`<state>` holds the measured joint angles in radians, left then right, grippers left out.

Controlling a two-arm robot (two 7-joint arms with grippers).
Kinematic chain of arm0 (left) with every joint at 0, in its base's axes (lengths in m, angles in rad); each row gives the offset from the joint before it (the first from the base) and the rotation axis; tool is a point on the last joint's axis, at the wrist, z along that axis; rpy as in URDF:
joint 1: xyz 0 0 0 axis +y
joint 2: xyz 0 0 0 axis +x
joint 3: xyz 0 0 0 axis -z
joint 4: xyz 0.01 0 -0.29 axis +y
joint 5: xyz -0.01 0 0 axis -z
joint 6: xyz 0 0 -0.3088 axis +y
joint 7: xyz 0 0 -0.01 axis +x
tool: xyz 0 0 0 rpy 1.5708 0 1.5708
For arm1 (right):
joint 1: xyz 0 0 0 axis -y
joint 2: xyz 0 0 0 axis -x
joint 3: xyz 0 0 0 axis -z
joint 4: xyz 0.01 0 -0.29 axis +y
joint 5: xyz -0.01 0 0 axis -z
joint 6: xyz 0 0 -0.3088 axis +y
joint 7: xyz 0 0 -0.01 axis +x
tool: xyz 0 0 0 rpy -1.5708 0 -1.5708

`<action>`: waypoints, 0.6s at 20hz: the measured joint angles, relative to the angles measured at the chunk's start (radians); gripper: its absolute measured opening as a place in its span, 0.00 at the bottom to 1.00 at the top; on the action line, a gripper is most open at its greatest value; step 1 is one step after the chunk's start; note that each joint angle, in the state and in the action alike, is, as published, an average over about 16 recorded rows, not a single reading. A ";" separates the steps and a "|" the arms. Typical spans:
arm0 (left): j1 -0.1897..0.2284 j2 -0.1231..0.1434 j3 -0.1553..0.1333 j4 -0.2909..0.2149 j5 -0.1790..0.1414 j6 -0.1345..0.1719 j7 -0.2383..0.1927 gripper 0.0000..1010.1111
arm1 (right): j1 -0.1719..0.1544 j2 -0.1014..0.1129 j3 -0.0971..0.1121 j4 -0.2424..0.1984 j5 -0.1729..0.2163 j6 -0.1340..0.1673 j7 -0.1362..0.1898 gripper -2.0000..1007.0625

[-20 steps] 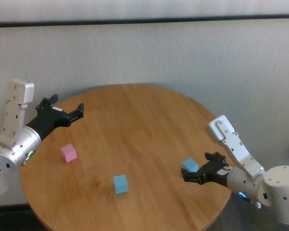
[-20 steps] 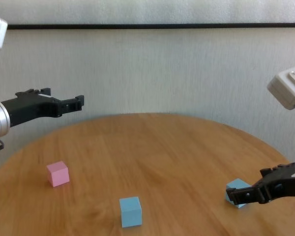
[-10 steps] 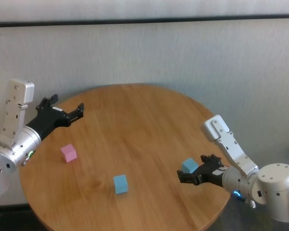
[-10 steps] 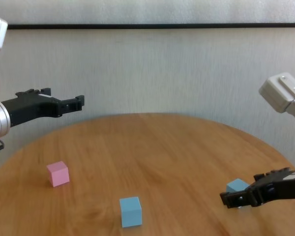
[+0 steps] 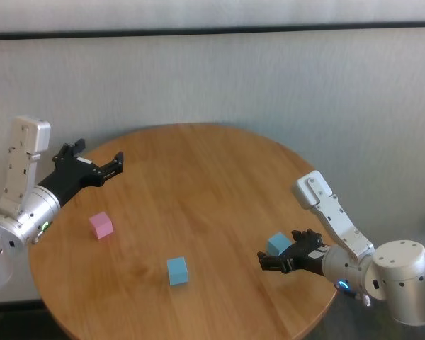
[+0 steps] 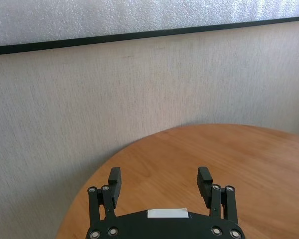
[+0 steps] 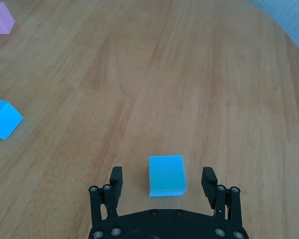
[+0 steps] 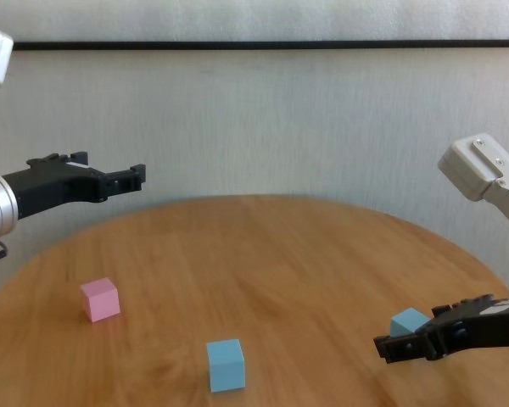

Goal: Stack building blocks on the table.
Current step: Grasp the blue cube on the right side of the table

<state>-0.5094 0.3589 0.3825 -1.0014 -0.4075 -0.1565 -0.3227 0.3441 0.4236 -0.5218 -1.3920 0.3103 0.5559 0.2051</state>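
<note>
Three small cubes sit well apart on a round wooden table [image 5: 198,177], none stacked yet. One blue cube [image 7: 166,175] lies near the table's right edge. The right gripper [image 7: 163,185] hangs low there with its fingers spread wide, one on each side of that cube and not touching it, apparently lined up to close on it. A second blue cube [image 5: 176,270] rests near the front middle, and a pink cube [image 5: 100,224] lies toward the left. The left gripper [image 6: 161,181] hovers above the table's left side, open and empty, seemingly parked clear of the work.
</note>
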 joint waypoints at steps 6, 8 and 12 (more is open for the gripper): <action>0.000 0.000 0.000 0.000 0.000 0.000 0.000 0.99 | 0.002 -0.003 0.001 0.004 -0.002 -0.002 0.001 0.96; 0.000 0.000 0.000 0.000 0.000 0.000 0.000 0.99 | 0.001 -0.002 0.001 0.003 -0.001 -0.002 0.001 0.94; 0.000 0.000 0.000 0.000 0.000 0.000 0.000 0.99 | 0.000 0.000 0.001 0.000 -0.001 -0.002 0.000 0.86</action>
<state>-0.5094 0.3589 0.3825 -1.0014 -0.4075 -0.1565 -0.3226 0.3443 0.4237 -0.5211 -1.3925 0.3097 0.5542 0.2052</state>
